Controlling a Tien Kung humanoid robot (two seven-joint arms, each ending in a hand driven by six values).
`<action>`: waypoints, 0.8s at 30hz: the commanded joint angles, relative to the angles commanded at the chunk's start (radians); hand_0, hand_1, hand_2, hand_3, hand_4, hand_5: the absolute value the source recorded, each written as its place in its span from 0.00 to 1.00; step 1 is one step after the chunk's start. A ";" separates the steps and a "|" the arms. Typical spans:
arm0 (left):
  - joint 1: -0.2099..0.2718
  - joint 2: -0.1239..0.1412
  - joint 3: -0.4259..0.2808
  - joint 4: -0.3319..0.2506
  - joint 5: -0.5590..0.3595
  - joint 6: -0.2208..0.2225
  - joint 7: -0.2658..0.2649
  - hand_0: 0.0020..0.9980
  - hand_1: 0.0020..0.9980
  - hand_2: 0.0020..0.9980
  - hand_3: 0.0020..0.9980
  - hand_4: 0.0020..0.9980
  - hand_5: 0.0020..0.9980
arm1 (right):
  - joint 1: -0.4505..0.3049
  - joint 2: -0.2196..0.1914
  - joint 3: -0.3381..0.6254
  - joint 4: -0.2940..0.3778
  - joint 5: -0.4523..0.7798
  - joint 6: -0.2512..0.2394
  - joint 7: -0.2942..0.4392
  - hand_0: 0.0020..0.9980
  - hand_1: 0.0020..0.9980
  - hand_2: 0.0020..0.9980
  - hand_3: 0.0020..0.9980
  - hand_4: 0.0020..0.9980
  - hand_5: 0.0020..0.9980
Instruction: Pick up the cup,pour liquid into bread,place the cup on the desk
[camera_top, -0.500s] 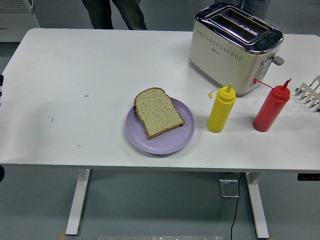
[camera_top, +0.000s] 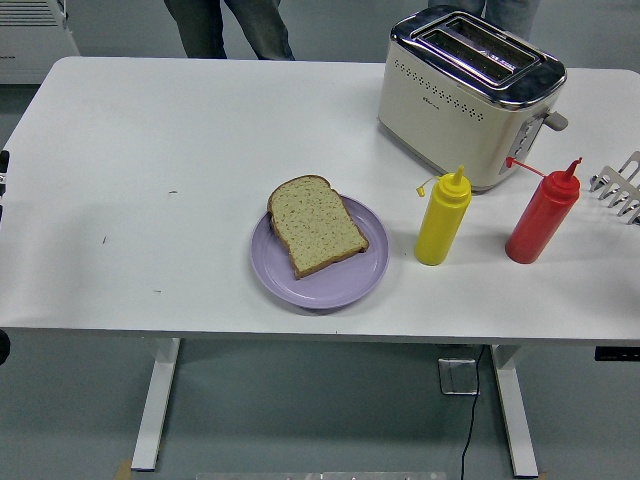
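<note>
Counter (camera_top: 150, 150) inventory: one bread slice, one plate, two squeeze bottles, one toaster, one metal rack.

Right hand (camera_top: 622, 187): not in view. A metal rack stands at the right edge. Just left of it: red bottle (camera_top: 541, 218), then yellow bottle (camera_top: 442, 220); farther left, bread (camera_top: 316, 226) on purple plate (camera_top: 340, 285). Toaster (camera_top: 468, 92) beyond the bottles. No cup as such.

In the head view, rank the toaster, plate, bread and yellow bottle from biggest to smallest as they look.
1. Toaster
2. Plate
3. Bread
4. Yellow bottle

The toaster stands farther from the camera, so its lead is safe.
</note>
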 joint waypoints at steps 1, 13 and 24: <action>0.000 0.000 0.000 0.000 0.000 0.000 0.000 0.83 0.82 0.86 0.82 0.65 1.00 | -0.009 0.003 -0.008 0.003 -0.015 -0.004 0.005 0.99 0.93 1.00 1.00 0.92 0.36; -0.002 0.001 0.001 0.000 0.000 0.000 0.000 0.83 0.82 0.86 0.82 0.65 1.00 | -0.077 0.047 -0.109 0.039 -0.073 -0.033 0.039 0.99 0.93 1.00 1.00 0.93 0.34; -0.005 0.001 0.000 0.000 0.000 0.000 0.001 0.83 0.82 0.86 0.82 0.65 1.00 | -0.050 0.059 -0.195 0.001 -0.091 -0.059 0.041 0.99 0.93 1.00 1.00 0.93 0.32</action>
